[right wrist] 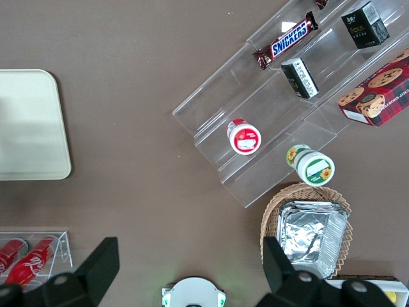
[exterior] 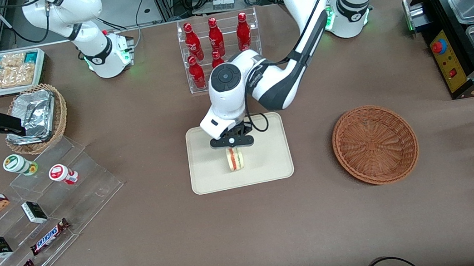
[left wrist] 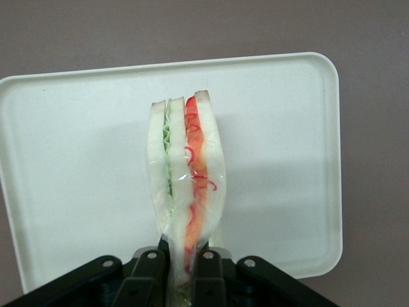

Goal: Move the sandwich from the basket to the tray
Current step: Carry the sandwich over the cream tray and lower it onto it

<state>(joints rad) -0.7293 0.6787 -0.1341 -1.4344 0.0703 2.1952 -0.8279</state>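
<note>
The jaws are pressed onto the lower end of the sandwich (left wrist: pixel 185 173), pinching it between two black fingers (left wrist: pixel 148 275) so that the wrapped wedge stands on edge with its bread slices and red and green filling layers showing. The gripper (exterior: pixel 233 148) hangs over the tray (exterior: pixel 205 173), near the tray's middle, with the working arm bent at the elbow and reaching in from its base, the wrist pointing straight down and the round white joint cap directly above the tray's farther edge from the front camera. In the front view the sandwich (exterior: pixel 235 159) shows only as a small pale block with a red stripe just below the gripper, and whether it touches the tray cannot be told there. The left wrist view fills in what that view lacks: the clear wrapping, the separate layers, and the tray (left wrist: pixel 77 160) spread beneath the sandwich with a soft shadow beside it. The front view alone shows the basket (exterior: pixel 376 144), which sits on the brown table (exterior: pixel 250 232) beside the tray toward the working arm's end and holds nothing. The right wrist view catches only one side of the tray (right wrist: pixel 29 128), two rounded corners included, with neither sandwich nor gripper in it.
</note>
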